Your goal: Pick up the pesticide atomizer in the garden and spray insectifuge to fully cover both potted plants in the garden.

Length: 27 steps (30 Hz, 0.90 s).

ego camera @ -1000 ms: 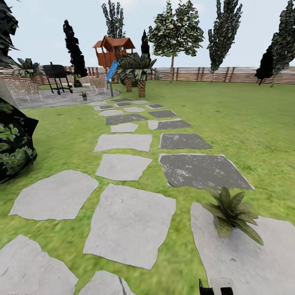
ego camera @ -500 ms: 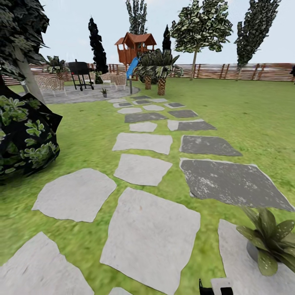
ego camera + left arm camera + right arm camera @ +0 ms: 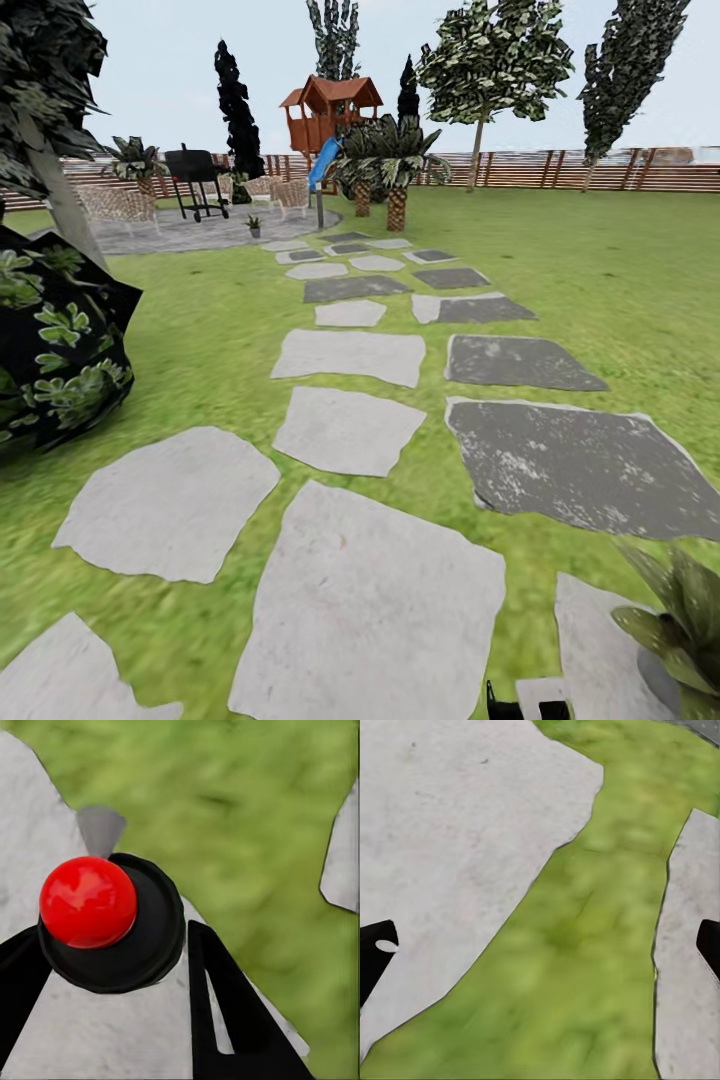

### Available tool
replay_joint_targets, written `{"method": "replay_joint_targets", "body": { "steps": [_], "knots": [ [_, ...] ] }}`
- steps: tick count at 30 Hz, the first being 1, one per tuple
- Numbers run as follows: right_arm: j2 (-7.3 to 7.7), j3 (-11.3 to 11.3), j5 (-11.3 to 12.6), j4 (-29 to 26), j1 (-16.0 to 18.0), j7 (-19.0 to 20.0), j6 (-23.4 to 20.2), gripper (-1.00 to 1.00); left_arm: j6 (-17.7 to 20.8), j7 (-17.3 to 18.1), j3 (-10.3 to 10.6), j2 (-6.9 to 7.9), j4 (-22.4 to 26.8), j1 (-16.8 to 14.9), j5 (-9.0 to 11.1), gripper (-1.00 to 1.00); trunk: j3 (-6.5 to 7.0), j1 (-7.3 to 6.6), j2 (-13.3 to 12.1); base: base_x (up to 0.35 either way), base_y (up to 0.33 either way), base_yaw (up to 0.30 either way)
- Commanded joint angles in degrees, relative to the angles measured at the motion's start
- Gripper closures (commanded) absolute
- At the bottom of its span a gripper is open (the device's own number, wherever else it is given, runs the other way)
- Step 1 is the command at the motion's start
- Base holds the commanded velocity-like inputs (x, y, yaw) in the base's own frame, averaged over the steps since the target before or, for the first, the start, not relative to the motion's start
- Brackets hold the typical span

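One potted plant (image 3: 678, 625) sits on a stepping stone (image 3: 590, 650) at the robot's right; another (image 3: 254, 225) stands far off on the patio (image 3: 190, 235). Atomizer in hand — likely still travelling. Right gripper (image 3: 544, 945) spread wide over grass; left gripper (image 3: 112, 967) — holding the atomizer.

Stepping stones (image 3: 350, 430) cross the lawn (image 3: 600, 290) toward the patio (image 3: 190, 232); fence (image 3: 600, 170) behind.

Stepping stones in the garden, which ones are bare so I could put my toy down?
The big pale stone in the middle is bare, with grass all round. So is the pale stone beside the dark bush, and the dark stone further right. The near right corner is crowded: a potted plant sits on that stone.
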<state>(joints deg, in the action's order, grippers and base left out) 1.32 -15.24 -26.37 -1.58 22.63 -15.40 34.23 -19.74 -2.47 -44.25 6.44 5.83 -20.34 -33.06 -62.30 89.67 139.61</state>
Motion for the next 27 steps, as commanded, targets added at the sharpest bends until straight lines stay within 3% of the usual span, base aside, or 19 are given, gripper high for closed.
{"method": "replay_joint_targets", "body": {
  "steps": [1,27],
  "knots": [
    [0.00,-0.32,-0.61,0.08,0.04,-0.33,0.13,-1.00,-0.25,-0.26,-0.31,0.03,-0.07,-0.05,-0.60,1.00,-0.05,0.02,0.02,0.338,0.000,0.000],
    [0.62,-0.29,-0.73,0.01,0.04,-0.32,0.13,-1.00,-0.21,-0.26,-0.39,0.06,-0.03,-0.05,-0.52,1.00,-0.05,0.02,0.02,0.339,0.000,0.000]
  ]
}}
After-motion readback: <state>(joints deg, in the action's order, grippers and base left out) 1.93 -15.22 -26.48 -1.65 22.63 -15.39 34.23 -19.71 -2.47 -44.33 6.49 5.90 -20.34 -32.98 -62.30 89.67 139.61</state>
